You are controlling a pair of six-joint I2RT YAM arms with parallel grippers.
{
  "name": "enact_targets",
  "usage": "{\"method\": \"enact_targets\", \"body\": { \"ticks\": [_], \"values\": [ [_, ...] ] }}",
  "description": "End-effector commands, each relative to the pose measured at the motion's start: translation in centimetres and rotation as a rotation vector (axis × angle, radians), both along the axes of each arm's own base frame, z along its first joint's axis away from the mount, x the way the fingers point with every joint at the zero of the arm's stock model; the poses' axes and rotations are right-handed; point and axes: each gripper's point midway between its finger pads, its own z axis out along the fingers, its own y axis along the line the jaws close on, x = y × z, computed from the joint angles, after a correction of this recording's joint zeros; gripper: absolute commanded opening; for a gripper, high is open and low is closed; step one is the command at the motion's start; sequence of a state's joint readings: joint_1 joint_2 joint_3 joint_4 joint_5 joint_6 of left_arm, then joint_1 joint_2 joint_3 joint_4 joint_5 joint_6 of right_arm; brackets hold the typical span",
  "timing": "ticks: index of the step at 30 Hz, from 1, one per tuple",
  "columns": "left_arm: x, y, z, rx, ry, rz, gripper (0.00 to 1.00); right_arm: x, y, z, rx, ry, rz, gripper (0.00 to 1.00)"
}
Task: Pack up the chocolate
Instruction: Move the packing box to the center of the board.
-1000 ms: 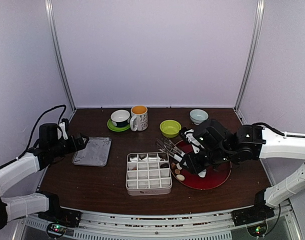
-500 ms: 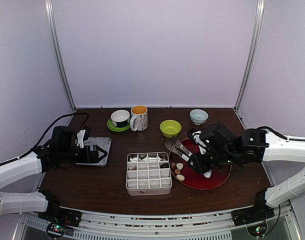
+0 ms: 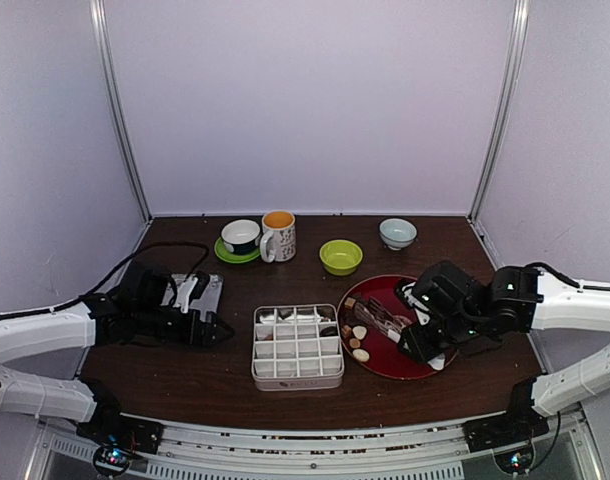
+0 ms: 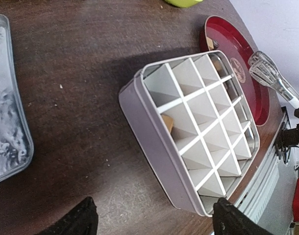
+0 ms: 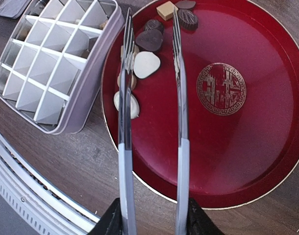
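The chocolates (image 5: 149,39) lie mostly in a small cluster on the left part of a red plate (image 5: 267,147), close to its rim. The cluster has dark, tan and cream-white pieces. The plate sits toward the right of the tabletop's (image 3: 225,375) near edge, just beside a pale box (image 3: 297,346) split into small compartments. The box stands near the middle of that edge. The left wrist view shows one brown piece (image 4: 166,122) in a compartment along the box's left side. In the overhead view a few more dark bits show in its back row.

The right fingers (image 5: 112,223) pinch the handles of a pair of metal tongs (image 5: 181,122). The tongs reach out over the plate toward the cluster. Their two forked tips stand apart with nothing between them. One arm of the tongs crosses above the cream pieces, and I cannot tell whether it touches them.

The left fingers (image 4: 83,218) are spread wide and hold nothing. They hang low over the tabletop, left of the box and pointing at it. A metal tray (image 4: 7,98) lies just beyond them, toward the left edge.

Along the far edge stand a cup on a green saucer (image 3: 241,238), a mug (image 3: 278,236), a green bowl (image 3: 341,257) and a pale bowl (image 3: 397,232).
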State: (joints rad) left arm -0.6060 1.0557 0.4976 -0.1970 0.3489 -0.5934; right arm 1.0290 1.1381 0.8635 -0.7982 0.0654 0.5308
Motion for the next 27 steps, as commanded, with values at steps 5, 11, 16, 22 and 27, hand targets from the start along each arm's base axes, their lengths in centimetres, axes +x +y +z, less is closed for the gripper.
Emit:
{"method": "enact_targets", "body": {
  "ticks": [5, 11, 16, 22, 27],
  "values": [
    [-0.3, -4.4, 0.8, -0.116, 0.036, -0.09, 0.79, -0.8, -1.3, -0.4, -0.027, 0.085, 0.002, 0.39],
    [-0.2, -6.4, -0.2, -0.102, 0.083, -0.107, 0.61, -0.8, -0.9, -0.6, -0.047, 0.106, 0.028, 0.4],
    [0.6, -6.7, -1.0, -0.099, 0.116, -0.061, 0.47, -0.5, -0.6, -0.5, -0.041, 0.102, 0.031, 0.4],
    [1.2, -7.1, -1.6, -0.036, 0.152, 0.011, 0.47, -0.4, -0.6, -0.1, -0.025, 0.09, 0.026, 0.4],
    [1.6, -7.9, -2.6, 0.006, 0.181, 0.046, 0.39, -0.1, -0.8, 0.1, -0.013, 0.078, 0.022, 0.39]
  ]
}}
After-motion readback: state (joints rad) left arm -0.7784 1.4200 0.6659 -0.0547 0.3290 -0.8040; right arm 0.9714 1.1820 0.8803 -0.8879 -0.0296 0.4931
